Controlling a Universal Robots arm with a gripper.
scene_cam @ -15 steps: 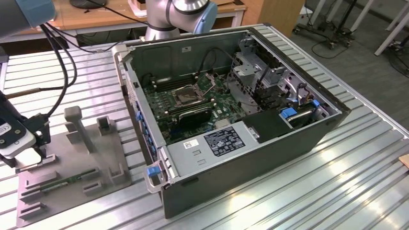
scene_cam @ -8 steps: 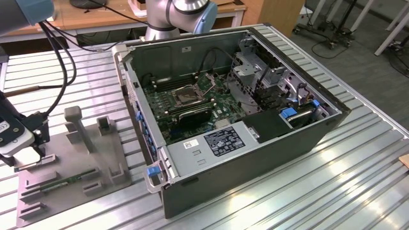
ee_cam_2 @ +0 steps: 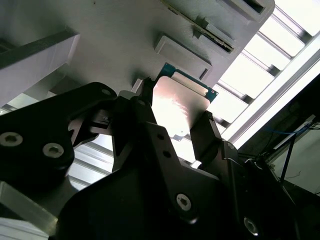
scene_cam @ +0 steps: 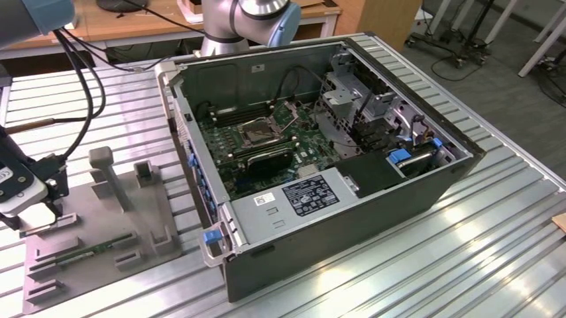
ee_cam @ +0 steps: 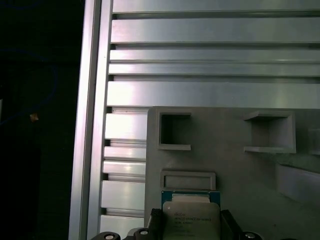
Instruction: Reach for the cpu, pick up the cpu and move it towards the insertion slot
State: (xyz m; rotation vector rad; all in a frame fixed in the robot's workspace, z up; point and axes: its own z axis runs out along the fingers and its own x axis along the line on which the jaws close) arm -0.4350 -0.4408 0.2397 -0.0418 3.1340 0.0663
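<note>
Thin square cpu (ee_cam_2: 172,102), glossy silvery face, green rim — pinched by its edges in the black gripper (ee_cam_2: 176,122), wrist pointing down over matte grey tray (scene_cam: 89,225), exterior view's left.

In the exterior view I read even, diffuse lighting from overhead. The ribbed silver aluminium tabletop (scene_cam: 478,252) carries broad, soft glare streaks toward the exterior view's right. The open black computer case (scene_cam: 372,238) is dimmer inside, with shadow along its walls.

In the second wrist view I see a split exposure. The tabletop slats are blown out to white, while the near foreground falls into deep shadow, close to silhouette. The small square silvery-faced cpu (ee_cam_2: 175,107) shows a hot specular patch.

In the first wrist view the flat grey plastic tray (ee_cam: 235,165) is evenly lit, with soft shadows in its recesses. Beyond the tabletop edge the scene is almost black.
</note>
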